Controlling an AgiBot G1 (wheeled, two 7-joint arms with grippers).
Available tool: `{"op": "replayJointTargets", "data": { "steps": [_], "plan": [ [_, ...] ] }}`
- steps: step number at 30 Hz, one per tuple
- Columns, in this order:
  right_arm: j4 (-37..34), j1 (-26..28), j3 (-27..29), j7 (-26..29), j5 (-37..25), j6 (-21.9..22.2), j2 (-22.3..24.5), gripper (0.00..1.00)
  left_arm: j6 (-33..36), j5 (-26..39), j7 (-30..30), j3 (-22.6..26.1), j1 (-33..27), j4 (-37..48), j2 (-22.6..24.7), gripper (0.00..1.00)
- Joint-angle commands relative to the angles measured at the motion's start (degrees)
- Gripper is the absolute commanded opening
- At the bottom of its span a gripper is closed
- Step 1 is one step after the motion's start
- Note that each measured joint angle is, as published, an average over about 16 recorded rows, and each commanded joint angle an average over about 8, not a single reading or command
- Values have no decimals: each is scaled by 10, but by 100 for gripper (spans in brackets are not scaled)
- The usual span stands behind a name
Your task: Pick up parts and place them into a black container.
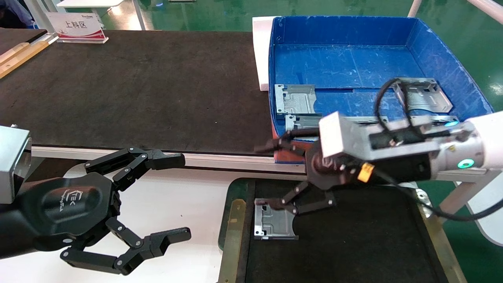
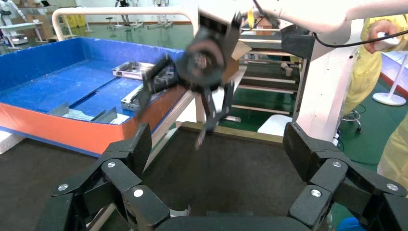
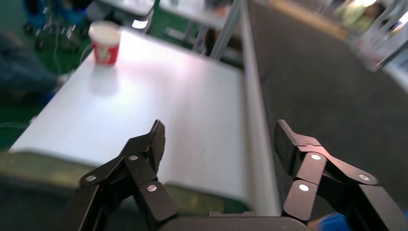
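One silver-grey part [image 1: 275, 223] lies flat at the left end of the black container [image 1: 353, 239]. My right gripper [image 1: 269, 176] hangs open just above that part, and its lower finger [image 1: 275, 205] is at the part's far edge. Nothing sits between the pads [image 3: 155, 139] of the right gripper [image 3: 221, 142] in the right wrist view. More parts [image 1: 295, 98] lie in the blue box [image 1: 346, 59]. My left gripper [image 1: 185, 196] is open over the white table, left of the container. In the left wrist view the left gripper [image 2: 219, 154] faces the container floor [image 2: 231, 178] and the right gripper [image 2: 192, 103].
The blue box with a red front [image 2: 72, 130] stands behind the container, on the long black mat [image 1: 137, 86]. A sign [image 1: 76, 26] stands at the mat's far left. On the white table [image 3: 159, 96] there is a red paper cup [image 3: 106, 42].
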Motion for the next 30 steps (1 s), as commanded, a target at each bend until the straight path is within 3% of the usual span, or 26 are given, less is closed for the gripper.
{"op": "replayJointTargets", "data": {
  "steps": [1, 8, 15, 30],
  "plan": [
    [9, 3, 5, 1, 16, -3, 6, 100, 0, 0, 0, 0, 0, 0, 0, 100],
    [-1, 3, 27, 18, 65, -6, 15, 100, 0, 0, 0, 0, 0, 0, 0, 100],
    [5, -2, 26, 17, 58, -3, 15, 100, 0, 0, 0, 0, 0, 0, 0, 100],
    [77, -74, 71, 59, 93, 6, 56, 100, 0, 0, 0, 0, 0, 0, 0, 100]
  ]
}}
